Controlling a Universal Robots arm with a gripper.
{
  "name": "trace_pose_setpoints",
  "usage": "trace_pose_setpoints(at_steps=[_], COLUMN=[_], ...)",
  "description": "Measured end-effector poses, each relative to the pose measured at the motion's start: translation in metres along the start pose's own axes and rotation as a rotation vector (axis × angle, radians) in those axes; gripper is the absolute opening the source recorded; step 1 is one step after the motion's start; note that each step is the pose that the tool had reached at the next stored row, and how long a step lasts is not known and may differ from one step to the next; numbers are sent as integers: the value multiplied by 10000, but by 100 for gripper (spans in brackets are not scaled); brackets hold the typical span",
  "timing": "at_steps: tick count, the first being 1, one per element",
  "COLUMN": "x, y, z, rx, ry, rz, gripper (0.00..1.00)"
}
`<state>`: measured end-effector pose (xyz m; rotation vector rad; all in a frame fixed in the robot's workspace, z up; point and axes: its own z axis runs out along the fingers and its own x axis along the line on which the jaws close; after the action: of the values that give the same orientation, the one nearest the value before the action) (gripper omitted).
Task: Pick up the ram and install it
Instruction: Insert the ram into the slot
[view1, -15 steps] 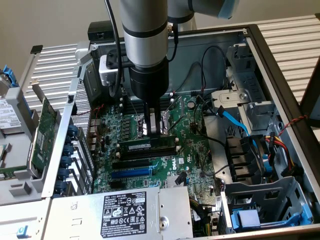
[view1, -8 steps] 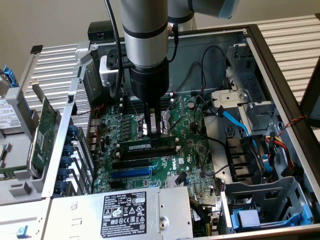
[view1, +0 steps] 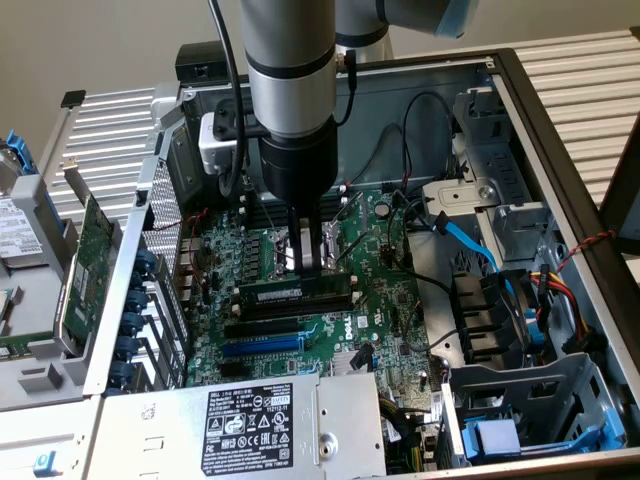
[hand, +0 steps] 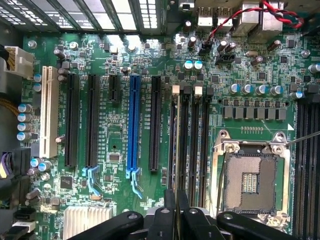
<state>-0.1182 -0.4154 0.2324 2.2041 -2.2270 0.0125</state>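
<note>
Wrist view: jaws closed on ram (hand: 176, 150), edge-on above mobo (hand: 115, 135).

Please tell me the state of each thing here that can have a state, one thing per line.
gripper: shut on the ram's upper edge
ram: standing on its long edge along a memory slot, gripped; whether it is fully seated cannot be told
processor socket: empty, contacts uncovered
blue expansion slot: empty
computer case: side open, motherboard exposed
</note>
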Motion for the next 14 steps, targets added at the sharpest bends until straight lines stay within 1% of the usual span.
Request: trace_pose_setpoints(at_steps=[14], x=[-4], y=[6], z=[10], rx=[0], ry=[3], rz=[29], gripper=[13])
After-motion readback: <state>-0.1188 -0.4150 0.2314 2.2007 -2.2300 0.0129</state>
